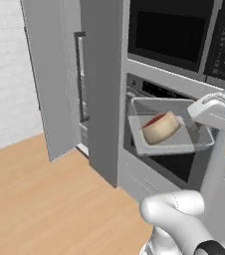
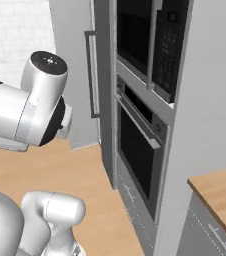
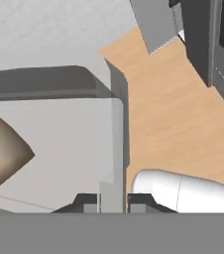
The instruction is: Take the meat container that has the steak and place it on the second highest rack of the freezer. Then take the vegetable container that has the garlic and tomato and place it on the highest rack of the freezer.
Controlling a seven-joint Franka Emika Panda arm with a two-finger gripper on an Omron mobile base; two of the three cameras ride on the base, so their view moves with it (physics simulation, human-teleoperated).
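The meat container (image 1: 170, 130), a shallow pale translucent tray, hangs in the air in front of the oven. In it lies the steak (image 1: 160, 127), tan-sided with a dark red top. My gripper (image 1: 203, 128) is shut on the tray's right wall. In the hand view the fingertips (image 3: 90, 202) pinch the tray wall (image 3: 115, 144), and the steak (image 3: 2, 154) shows at the left. The freezer (image 1: 100, 74) stands to the left, its grey door (image 1: 47, 74) swung open and its dark bar handle (image 1: 78, 74) facing me. The vegetable container with garlic and tomato is out of view.
A black-windowed microwave sits above the oven (image 2: 135, 150), right of the freezer (image 2: 72, 75). Wooden floor (image 1: 35, 199) spreads in front. A wooden counter corner (image 2: 220, 190) juts in at the right. My arm's elbow (image 2: 35, 105) stands at the left of the right base view.
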